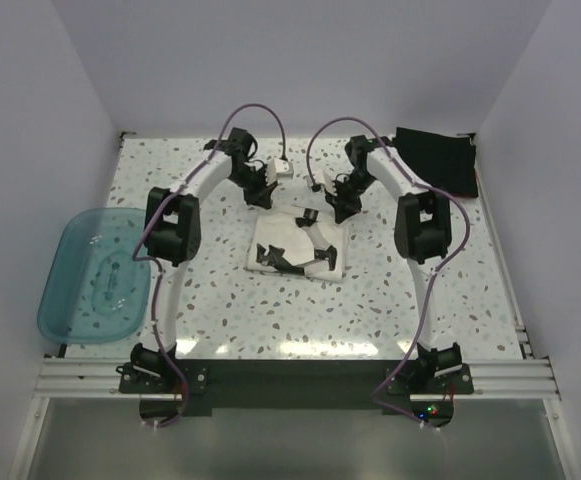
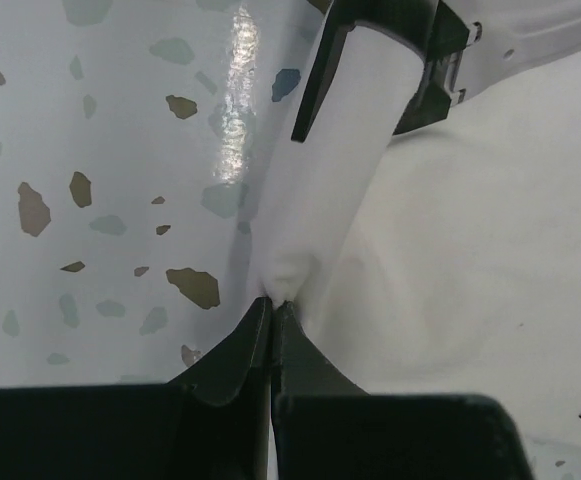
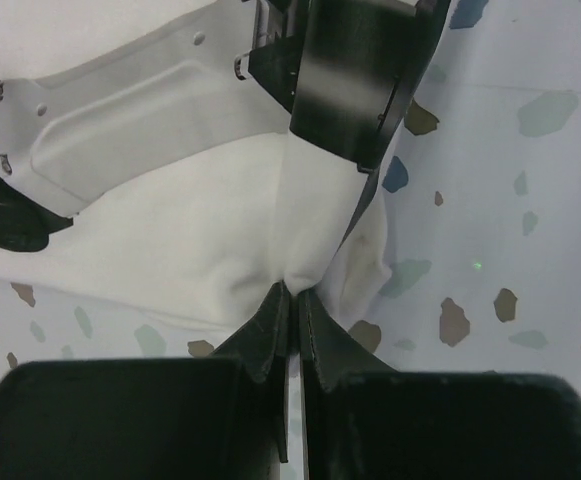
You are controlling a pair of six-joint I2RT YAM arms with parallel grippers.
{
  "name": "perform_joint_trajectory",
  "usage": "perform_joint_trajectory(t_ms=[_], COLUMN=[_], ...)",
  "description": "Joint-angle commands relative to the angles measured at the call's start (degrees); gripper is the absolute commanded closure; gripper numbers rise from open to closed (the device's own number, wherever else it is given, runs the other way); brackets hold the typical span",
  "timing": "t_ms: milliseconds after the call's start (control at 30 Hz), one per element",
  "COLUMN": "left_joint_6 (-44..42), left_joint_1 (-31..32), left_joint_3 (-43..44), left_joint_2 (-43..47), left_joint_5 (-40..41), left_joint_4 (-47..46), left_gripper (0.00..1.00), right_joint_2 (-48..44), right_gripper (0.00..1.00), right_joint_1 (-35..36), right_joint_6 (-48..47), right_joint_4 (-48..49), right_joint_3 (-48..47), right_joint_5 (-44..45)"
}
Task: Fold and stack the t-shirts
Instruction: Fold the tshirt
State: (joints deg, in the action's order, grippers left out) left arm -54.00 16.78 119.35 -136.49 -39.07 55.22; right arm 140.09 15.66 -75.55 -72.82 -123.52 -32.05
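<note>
A white t-shirt (image 1: 295, 240) lies partly folded on the speckled table, between the two arms. My left gripper (image 1: 262, 192) is shut on its far left edge; in the left wrist view the closed jaws (image 2: 273, 302) pinch a fold of the white cloth (image 2: 470, 250). My right gripper (image 1: 338, 205) is shut on the far right edge; in the right wrist view the closed jaws (image 3: 292, 290) pinch the white cloth (image 3: 170, 230). The cloth is stretched between the two grippers. A pile of black t-shirts (image 1: 438, 160) lies at the back right corner. No red shirt is in view.
A translucent blue plastic tub (image 1: 95, 275) hangs over the table's left edge. White walls close in the table on the left, back and right. Speckled table surface (image 1: 270, 320) shows in front of the white shirt. Purple cables arc above both arms.
</note>
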Motion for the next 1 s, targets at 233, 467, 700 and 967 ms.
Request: perform_joint_trajectory(t_ms=[233,467,700,967], left_joint_6=[6.8,3.6,5.3,12.2], left_joint_1=[-0.6,-1.2,-0.9,-0.9], left_joint_3=[-7.0,-10.3,-8.7,-5.3], left_joint_2=[4.5,12.2,8.6,2.2], left_joint_5=[-0.5,-7.0,-5.3,0.8], left_joint_4=[-11.9,-12.2,-16.4,-20.6], left_gripper=[1.0,1.0,1.0,1.0], right_joint_2=[-6.3,-12.7,-9.5,-3.3], right_gripper=[1.0,1.0,1.0,1.0], right_joint_1=[-0.8,-1.2,-4.1,-4.1], right_joint_6=[3.8,5.1,5.9,9.5], right_joint_4=[0.7,-3.9,-3.4,6.0], right_joint_3=[-2.7,-0.2,1.5,-1.7], right_joint_5=[-1.3,-1.7,3.2,5.5])
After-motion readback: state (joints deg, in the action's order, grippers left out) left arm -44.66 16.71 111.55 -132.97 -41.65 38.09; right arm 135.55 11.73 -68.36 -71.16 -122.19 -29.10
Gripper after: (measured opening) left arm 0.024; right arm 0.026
